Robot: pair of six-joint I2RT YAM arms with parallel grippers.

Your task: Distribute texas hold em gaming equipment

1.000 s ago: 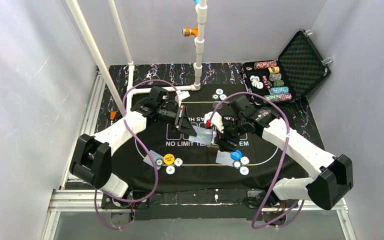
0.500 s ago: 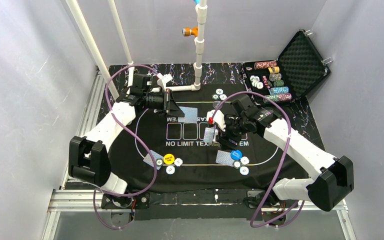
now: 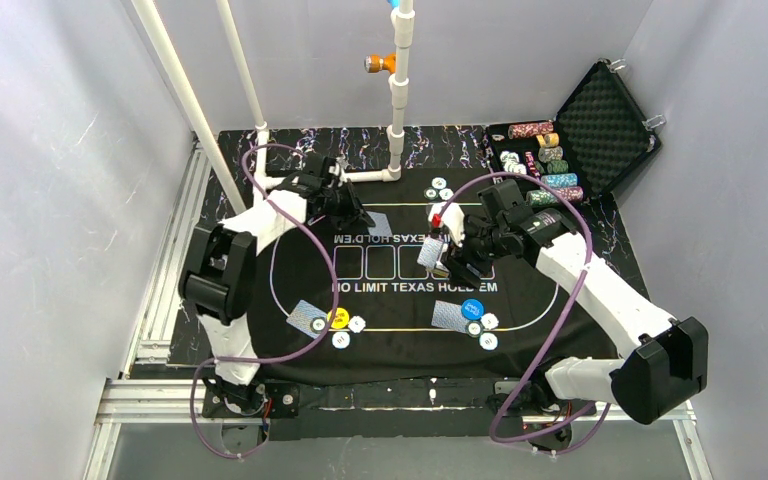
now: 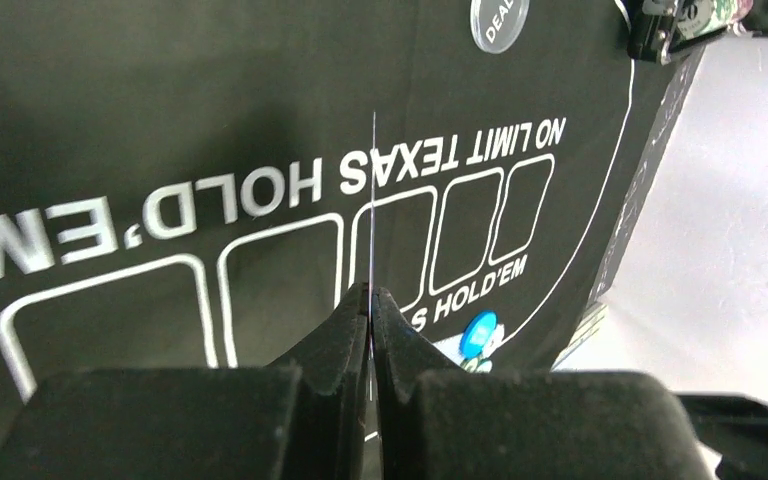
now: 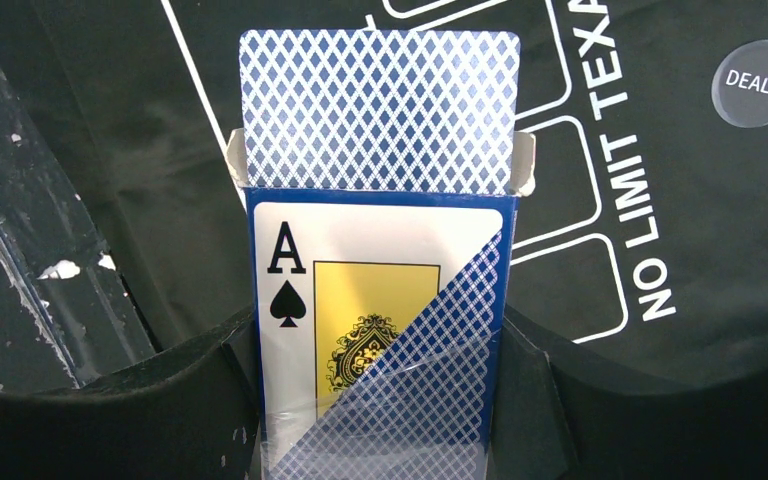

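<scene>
The left gripper [image 4: 370, 300] is clenching a single card [image 3: 381, 224] between its closed fingertips. The card is sticking out ahead of them, edge-on to the wrist camera. Pinching it by one end is leaving most of it free, probably so it can be laid flat on the mat [image 4: 160, 100] underneath. The reach suggests this card is being dealt to a seat on the far side.

Well behind that gripper, toward the arm bases, one seat is looking served already. The near-left cards [image 3: 307, 318] are lying face down, with the yellow button [image 3: 338, 318] touching them and white chips [image 3: 357, 324] just beside it.

The right gripper [image 5: 380, 400] is grasping the card box [image 5: 380, 320] across its width, jaws partly spread around it. The deck [image 5: 378, 100] is poking out of the open top, ahead of the fingers. That is likely presenting the cards for the other arm to draw.

Behind this gripper, the near-right cards [image 3: 447, 315] and blue button [image 3: 473, 309] are marking a second seat. Off to its right, the open case [image 3: 600, 110] is holding spare chip stacks [image 3: 558, 181].
</scene>
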